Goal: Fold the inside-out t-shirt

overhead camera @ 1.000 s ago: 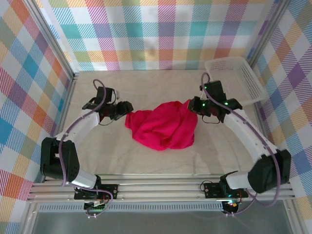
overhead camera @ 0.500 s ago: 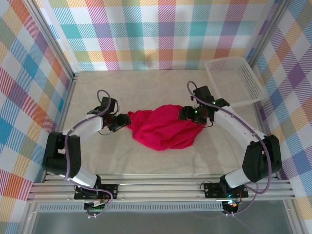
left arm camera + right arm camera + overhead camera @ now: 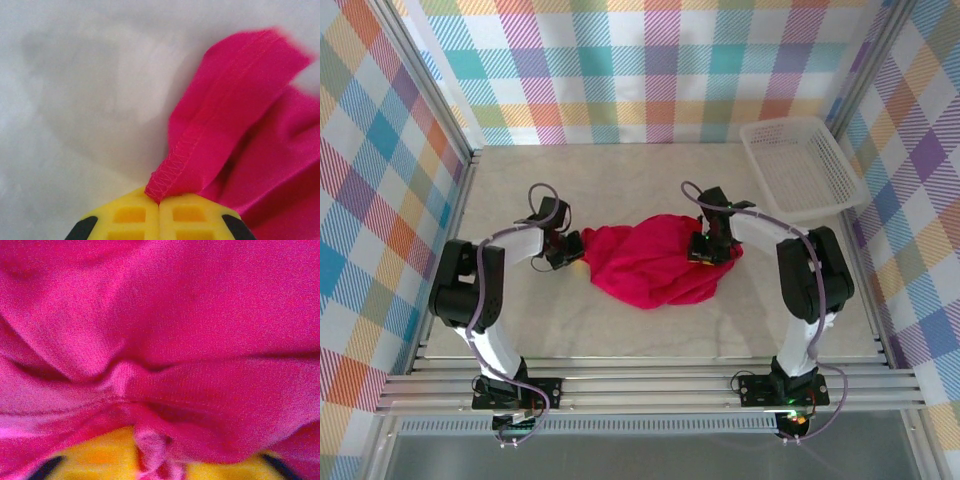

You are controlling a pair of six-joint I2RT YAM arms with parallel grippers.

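The t-shirt [image 3: 650, 265] is soft, matt knit cloth with a stitched hem. The pads [image 3: 131, 216] of the left claw [image 3: 159, 200] are smooth yellow plastic, moulded in a grid. The counter [image 3: 620, 180] looks pale and matt; the basket [image 3: 758, 165] is white plastic mesh.
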